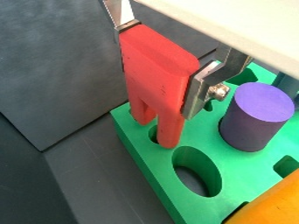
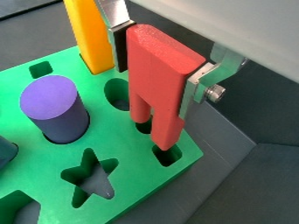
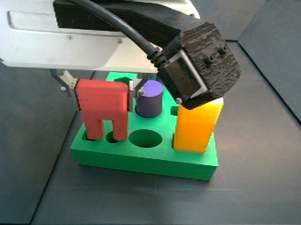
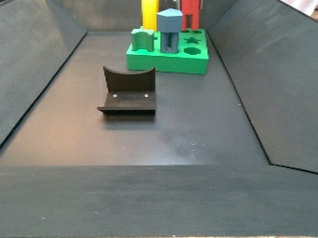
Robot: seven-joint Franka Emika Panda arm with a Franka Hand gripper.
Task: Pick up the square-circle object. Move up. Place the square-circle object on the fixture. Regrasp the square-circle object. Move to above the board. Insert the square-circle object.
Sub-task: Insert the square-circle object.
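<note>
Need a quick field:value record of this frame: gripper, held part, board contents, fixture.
gripper: at the board's corner, silver fingers clamping the top of the square-circle object
square-circle object: red, upright, two legs just above the board's small holes, not yet in them
board: bright green slab, round hole open in front
purple cylinder: standing in the board
yellow block: upright at a board corner
grey-blue prism: on the board
fixture: dark, empty, apart from the board
</note>
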